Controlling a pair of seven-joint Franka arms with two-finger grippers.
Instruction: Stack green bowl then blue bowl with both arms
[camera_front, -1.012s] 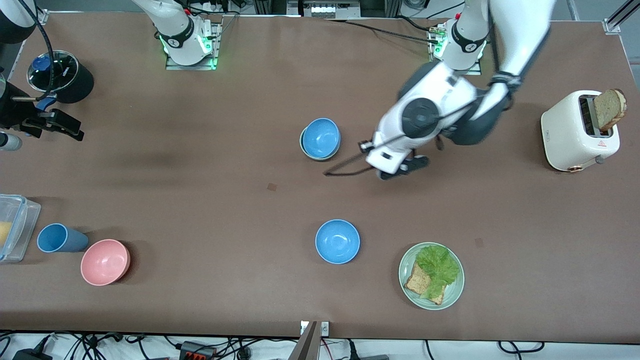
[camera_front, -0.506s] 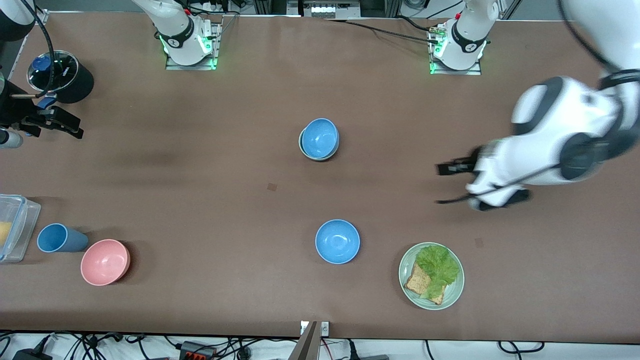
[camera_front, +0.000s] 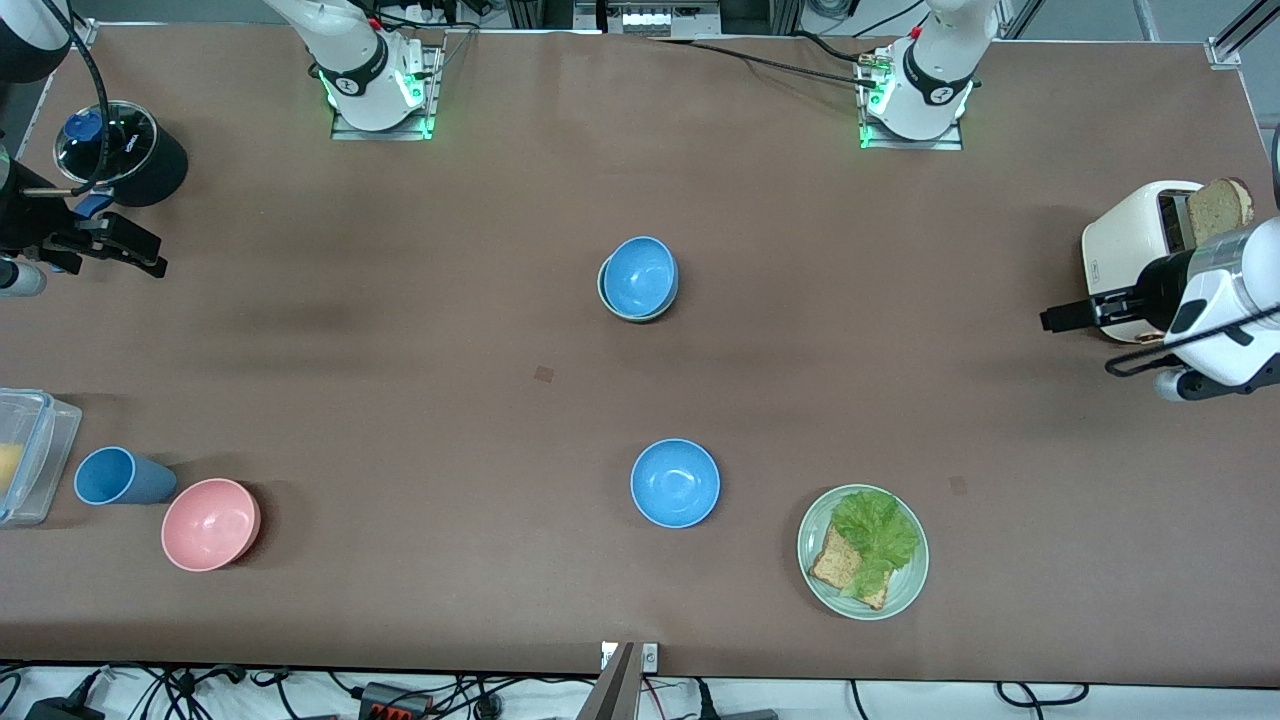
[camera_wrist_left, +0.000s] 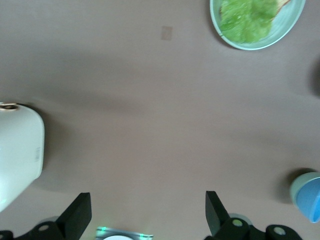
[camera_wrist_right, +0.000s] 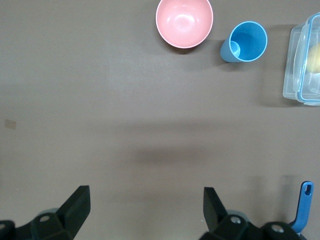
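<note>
At the right arm's end of the bench (camera_front: 400, 340), the right gripper (camera_wrist_right: 145, 212) is held in the air over bare surface close to a black jar (camera_front: 122, 152), its jaws spread wide with nothing between them; this arm appears to be waiting clear of the work. Grouped near that end, closer to the front camera, are a clear food box (camera_front: 28, 450), a blue cup (camera_front: 118, 476) and a pink bowl (camera_front: 210, 523), none of which belongs to the stack. At mid-bench the blue bowl (camera_front: 641, 275) is seen nested inside the green bowl (camera_front: 606, 296), of which only a thin pale rim shows, so the stacking is judged complete. A second blue bowl (camera_front: 675, 482) sits alone nearer the camera, beside a plate (camera_front: 812, 555) of toast and lettuce. At the left arm's end, the left gripper (camera_wrist_left: 145, 215) is held over the bench just beside a toaster (camera_front: 1135, 255), jaws wide apart and empty, apparently drawn off so that the stack is left undisturbed.
</note>
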